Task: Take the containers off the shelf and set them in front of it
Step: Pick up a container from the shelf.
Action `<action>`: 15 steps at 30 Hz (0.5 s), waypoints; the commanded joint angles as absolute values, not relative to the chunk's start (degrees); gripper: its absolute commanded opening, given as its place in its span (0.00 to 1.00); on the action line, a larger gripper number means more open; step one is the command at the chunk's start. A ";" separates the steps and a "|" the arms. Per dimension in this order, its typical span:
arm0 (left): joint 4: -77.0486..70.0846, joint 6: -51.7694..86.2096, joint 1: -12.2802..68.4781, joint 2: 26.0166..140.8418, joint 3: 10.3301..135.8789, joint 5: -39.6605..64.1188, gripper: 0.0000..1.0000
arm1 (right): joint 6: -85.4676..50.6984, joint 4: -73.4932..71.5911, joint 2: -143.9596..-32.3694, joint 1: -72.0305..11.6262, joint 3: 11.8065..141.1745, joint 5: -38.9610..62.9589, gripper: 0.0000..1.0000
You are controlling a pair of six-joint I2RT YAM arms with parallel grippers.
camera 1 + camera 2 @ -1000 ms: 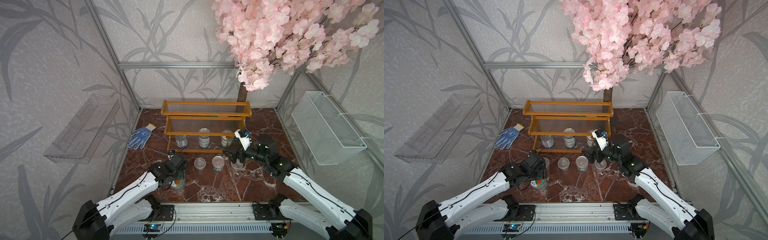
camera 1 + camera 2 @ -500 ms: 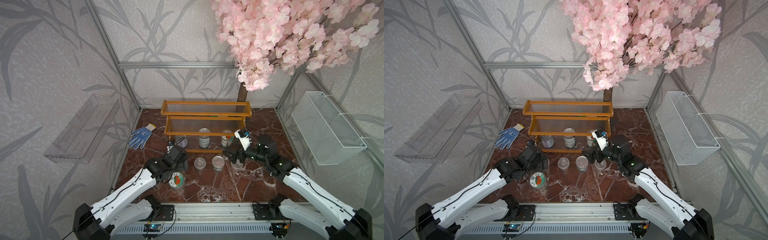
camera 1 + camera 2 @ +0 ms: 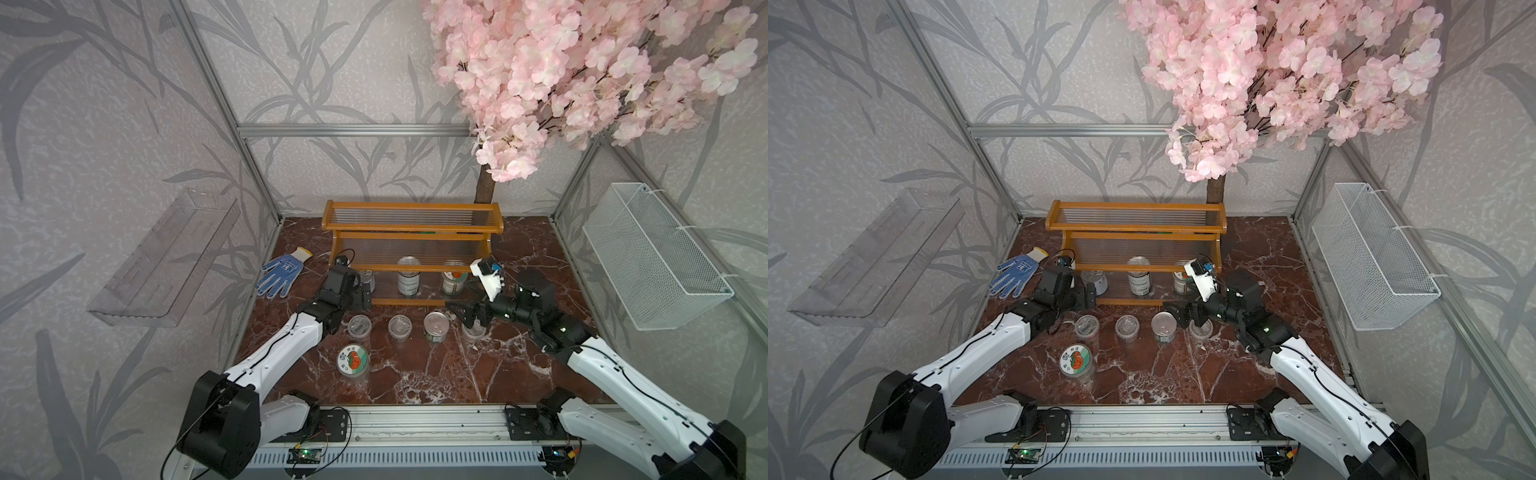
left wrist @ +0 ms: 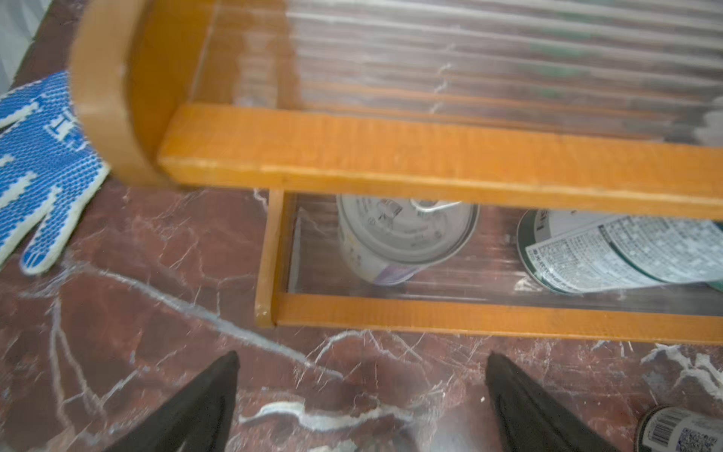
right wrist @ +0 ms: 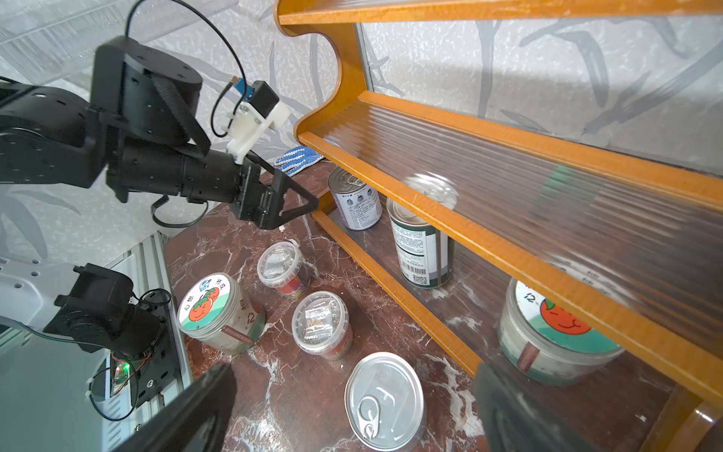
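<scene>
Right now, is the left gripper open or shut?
Open: the left gripper shows both fingers wide apart, nothing between them.

Shelf: orange-brown wooden stepped rack (image 3: 413, 227) — tall metal tin (image 3: 408, 277) on lowest tier.
Front: tomato-lidded glass jar (image 3: 352, 360), upright.

Both arms are the same build tbh: the left arm (image 3: 282, 351) and right arm (image 3: 623, 382) have long glossy white shells, a chunky black joint housing at the end farthest from the shelf (image 3: 411, 226), and black wrist sections nearest it. A thin black cable runs along each white link. The left gripper (image 4: 362, 354) and right gripper (image 5: 356, 368) have matte black wedge fingers. Each wrist carries a white bracket holding a small black camera (image 5: 260, 103) with a blue plug.
</scene>
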State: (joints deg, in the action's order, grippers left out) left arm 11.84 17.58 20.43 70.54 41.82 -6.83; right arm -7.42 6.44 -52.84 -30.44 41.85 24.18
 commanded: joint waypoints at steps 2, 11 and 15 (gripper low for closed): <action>2.35 12.12 19.69 74.77 42.84 -2.94 1.00 | -6.99 7.78 -51.06 -30.24 43.11 22.35 0.99; 0.02 10.00 17.12 81.11 44.96 -0.59 1.00 | -6.53 8.61 -50.97 -30.23 43.58 21.14 0.99; -3.65 10.37 16.79 82.70 45.04 1.68 1.00 | -6.49 8.50 -51.30 -30.23 43.82 21.06 0.99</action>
